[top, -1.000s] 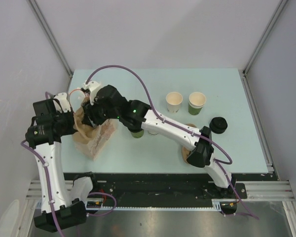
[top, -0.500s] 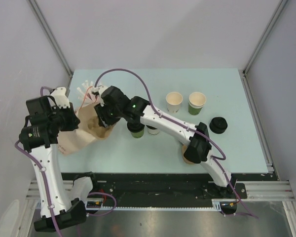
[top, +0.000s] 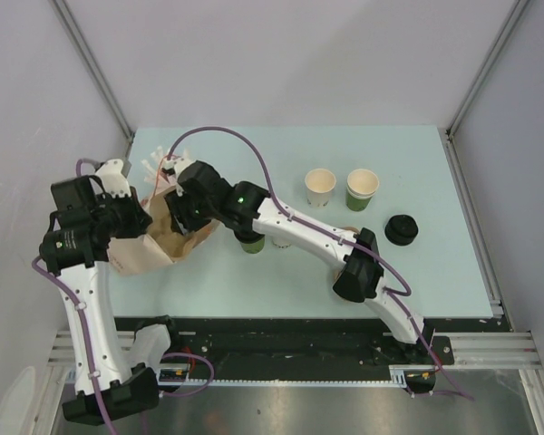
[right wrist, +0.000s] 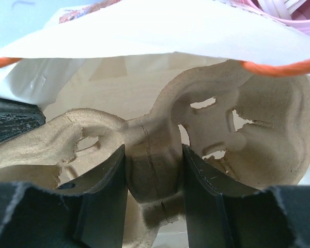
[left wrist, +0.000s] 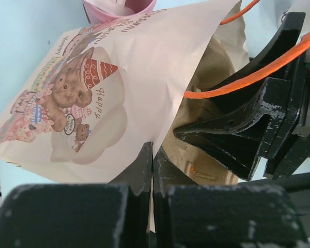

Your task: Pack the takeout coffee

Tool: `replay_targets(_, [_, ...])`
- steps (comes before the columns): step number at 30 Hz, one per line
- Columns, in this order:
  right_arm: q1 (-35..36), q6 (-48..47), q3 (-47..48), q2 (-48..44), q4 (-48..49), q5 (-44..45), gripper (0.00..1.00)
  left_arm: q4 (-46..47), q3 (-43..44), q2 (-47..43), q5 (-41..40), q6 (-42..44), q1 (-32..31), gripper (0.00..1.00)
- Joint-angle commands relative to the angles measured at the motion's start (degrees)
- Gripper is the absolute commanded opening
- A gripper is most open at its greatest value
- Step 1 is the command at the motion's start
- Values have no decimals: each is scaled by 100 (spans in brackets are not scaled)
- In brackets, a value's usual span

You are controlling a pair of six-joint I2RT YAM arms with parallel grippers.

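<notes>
The right gripper (right wrist: pixel 154 155) is closed on the narrow waist of the two-cup pulp tray (right wrist: pixel 274 139), one finger on each side of the bridge between the two wells. The tray's long axis therefore runs crosswise to the fingers, left to right in the right wrist view. The tray sits inside the mouth of the paper bag (left wrist: pixel 108 103), under the orange cord handle (right wrist: pixel 279 67). How deep it has gone cannot be determined. The left gripper (left wrist: pixel 152 160) is pressed together on the near edge of the bag and holds the mouth up and open toward the right arm. The bag body lies tilted on the table (top: pixel 254 281), at the left side. The takeout coffee is not in the bag. The dark green lidded cup (top: pixel 251 243) stands upright on the table just right of the bag mouth, beneath the right forearm. The white lidded cup is presumably beside it, but the forearm covers that spot, so its position cannot be confirmed. From the right gripper, the coffee lies back along its own arm, toward the base, and not ahead of the fingertips. The right arm is the nearer one, and the left is occupied with the bag. Judgement: once the tray is seated and released, the right gripper must withdraw from the bag mouth and retreat rightward before it can descend on a cup. The lidless white cup (top: pixel 320 188), the lidless green cup (top: pixel 363 188) and the black lids (top: pixel 401 229) stand farther right, well apart from the bag.
</notes>
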Motion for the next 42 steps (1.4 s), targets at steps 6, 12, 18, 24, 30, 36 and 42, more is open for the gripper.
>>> replay_targets(6, [114, 468, 183, -347, 1151, 152, 0, -102, -7, 42, 1607, -560, 316, 0])
replay_targets(12, [-35, 249, 692, -443, 782, 714, 0, -102, -122, 235, 1495, -500, 792, 0])
replay_targets(18, [-44, -181, -369, -1331, 1097, 978, 0, -189, -208, 218, 1809, -384, 801, 0])
replay_targets(24, [35, -217, -72, -1067, 737, 759, 0, -190, -428, 236, 2654, -560, 713, 0])
replay_targets(30, [-78, -244, -45, -821, 685, 522, 0, -67, -527, 271, 1697, -359, 721, 0])
replay_targets(36, [-140, -287, 34, -716, 913, 257, 0, -31, -270, 201, 1090, -147, 713, 0])
replay_targets(42, [-175, -226, 183, -803, 1115, 266, 9, 21, -586, 139, 1063, -358, 722, 0])
